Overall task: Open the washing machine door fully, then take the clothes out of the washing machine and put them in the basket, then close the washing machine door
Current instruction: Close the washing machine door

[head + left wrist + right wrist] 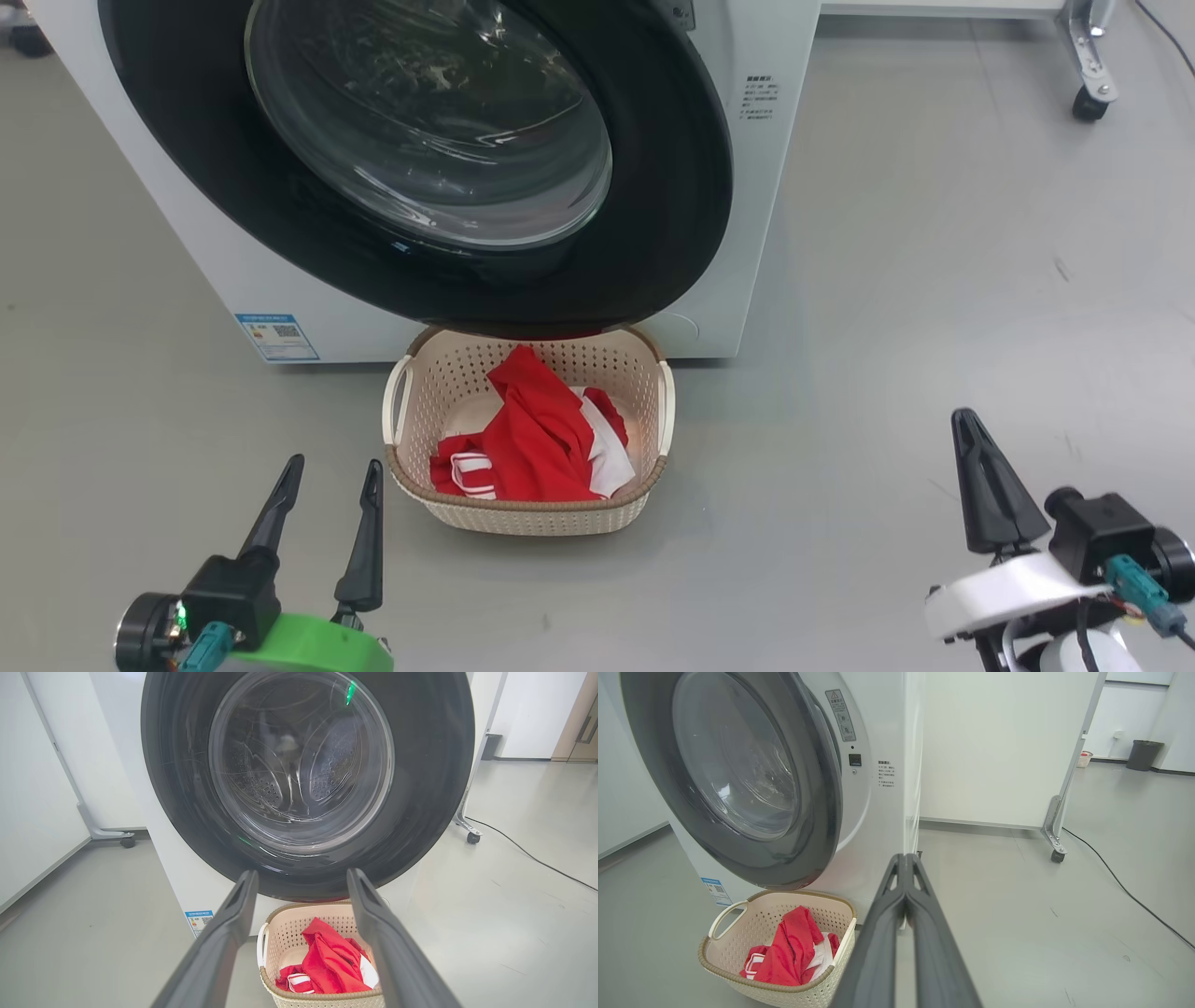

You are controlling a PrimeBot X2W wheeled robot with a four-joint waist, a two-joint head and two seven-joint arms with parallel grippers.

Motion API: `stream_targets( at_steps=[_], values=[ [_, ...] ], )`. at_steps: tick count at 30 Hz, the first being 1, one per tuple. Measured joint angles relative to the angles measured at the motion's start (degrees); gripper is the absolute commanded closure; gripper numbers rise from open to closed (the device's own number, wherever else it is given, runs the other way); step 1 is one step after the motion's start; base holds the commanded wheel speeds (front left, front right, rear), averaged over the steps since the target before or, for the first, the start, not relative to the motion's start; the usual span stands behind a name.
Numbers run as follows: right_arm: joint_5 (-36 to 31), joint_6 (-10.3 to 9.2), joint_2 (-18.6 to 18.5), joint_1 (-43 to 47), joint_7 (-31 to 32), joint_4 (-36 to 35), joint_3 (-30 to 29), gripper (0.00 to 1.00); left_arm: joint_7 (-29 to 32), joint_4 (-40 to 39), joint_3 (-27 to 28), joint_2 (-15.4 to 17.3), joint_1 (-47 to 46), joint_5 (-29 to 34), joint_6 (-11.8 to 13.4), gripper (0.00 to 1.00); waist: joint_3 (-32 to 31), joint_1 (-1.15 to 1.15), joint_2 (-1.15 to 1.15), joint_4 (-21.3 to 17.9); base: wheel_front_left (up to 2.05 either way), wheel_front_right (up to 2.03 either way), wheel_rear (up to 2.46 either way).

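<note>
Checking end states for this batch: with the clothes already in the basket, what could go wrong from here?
1. The washing machine door looks not quite flush in the right wrist view; it may be unlatched.
2. The basket sits right under the door's lower edge, so any reopening could catch its rim.

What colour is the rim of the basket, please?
The basket rim is brown, clearest in the head view.

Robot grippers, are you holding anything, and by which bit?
Nothing is held. The left gripper is open and empty, the right gripper is shut on nothing, and the clothes lie in the basket.
</note>
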Motion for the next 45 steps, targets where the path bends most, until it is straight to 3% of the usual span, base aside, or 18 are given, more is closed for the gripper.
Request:
stream_targets(
  at_steps=[8, 18, 26, 45],
  values=[
    [-0.69, 2.12, -1.79, -4.96, 0.94, -0.20, 1.42, 1.00, -0.01, -0.79, -1.44, -0.76, -1.74, 0.97, 0.00, 0.00, 2.14, 0.00, 0.00, 1.36, 0.00, 0.00, 0.00],
    [-1.16, 4.97, -1.33, -14.25, 3.55, 0.66, 5.66, 1.00, -0.54, -2.61, -2.24, -1.99, -3.93, 1.82, 0.00, 0.00, 6.33, 0.00, 0.00, 4.42, 0.00, 0.00, 0.00],
    [-1.38, 5.57, -0.85, -22.48, 5.39, 3.01, 6.64, 1.00, -0.58, -3.94, -3.55, -3.83, -7.40, 2.99, -0.01, 0.00, 10.83, 0.00, 0.00, 6.91, 0.00, 0.00, 0.00],
    [-2.07, 7.01, -4.12, -40.05, 7.28, 9.71, 6.17, 1.00, -1.11, -3.98, -4.79, -6.08, -12.74, 3.02, -0.60, 0.00, 20.45, 0.00, 0.00, 13.57, 0.00, 0.00, 0.00]
  ],
)
